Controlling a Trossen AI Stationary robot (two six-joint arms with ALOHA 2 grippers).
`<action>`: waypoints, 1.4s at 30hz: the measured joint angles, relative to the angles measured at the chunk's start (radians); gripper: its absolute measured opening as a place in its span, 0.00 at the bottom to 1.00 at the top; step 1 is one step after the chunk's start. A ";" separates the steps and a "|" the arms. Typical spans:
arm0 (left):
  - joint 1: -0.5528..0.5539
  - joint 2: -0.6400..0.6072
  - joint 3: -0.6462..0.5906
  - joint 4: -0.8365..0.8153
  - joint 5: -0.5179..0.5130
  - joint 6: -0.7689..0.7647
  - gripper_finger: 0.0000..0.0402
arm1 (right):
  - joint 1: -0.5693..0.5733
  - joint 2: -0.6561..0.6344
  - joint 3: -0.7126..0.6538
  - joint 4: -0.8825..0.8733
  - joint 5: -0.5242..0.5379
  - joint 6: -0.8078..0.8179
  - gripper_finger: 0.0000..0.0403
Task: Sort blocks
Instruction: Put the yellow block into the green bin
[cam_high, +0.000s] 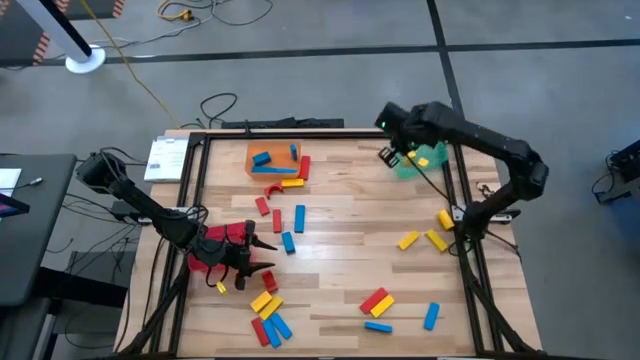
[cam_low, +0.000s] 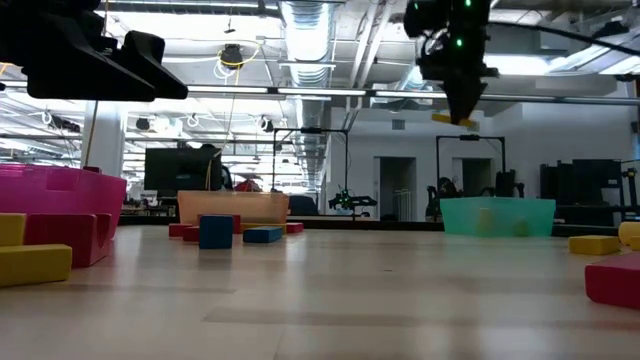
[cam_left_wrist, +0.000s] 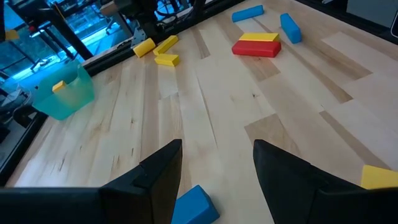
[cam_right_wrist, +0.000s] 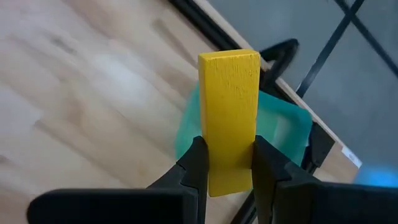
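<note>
Yellow block (cam_right_wrist: 229, 118) is pinched level in the right hand (cam_right_wrist: 227, 163), just above the green bin (cam_right_wrist: 283, 134) at the table's (cam_high: 340, 270) far right corner. To drop it well, centre over the bin before releasing. Left hand (cam_left_wrist: 217, 168) hovers, fingers wide and empty, by the red bin (cam_high: 215, 248). The right wrist view shows the grip; the low view shows the height above the bin.

My right hand (cam_right_wrist: 227, 165) holds a yellow block (cam_right_wrist: 229, 112); green bin (cam_right_wrist: 283, 134) below; pale striped wood worktop (cam_right_wrist: 81, 93).
</note>
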 joint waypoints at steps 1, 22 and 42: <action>0.000 0.000 0.000 0.000 0.000 0.000 0.48 | -0.028 0.000 -0.008 0.010 -0.012 -0.007 0.21; 0.000 0.000 0.000 -0.018 0.000 -0.035 0.48 | -0.388 -0.001 -0.362 0.275 -0.158 -0.089 0.21; 0.019 0.000 0.000 -0.018 0.000 -0.055 0.48 | -0.476 -0.001 -0.458 0.456 -0.186 -0.092 0.21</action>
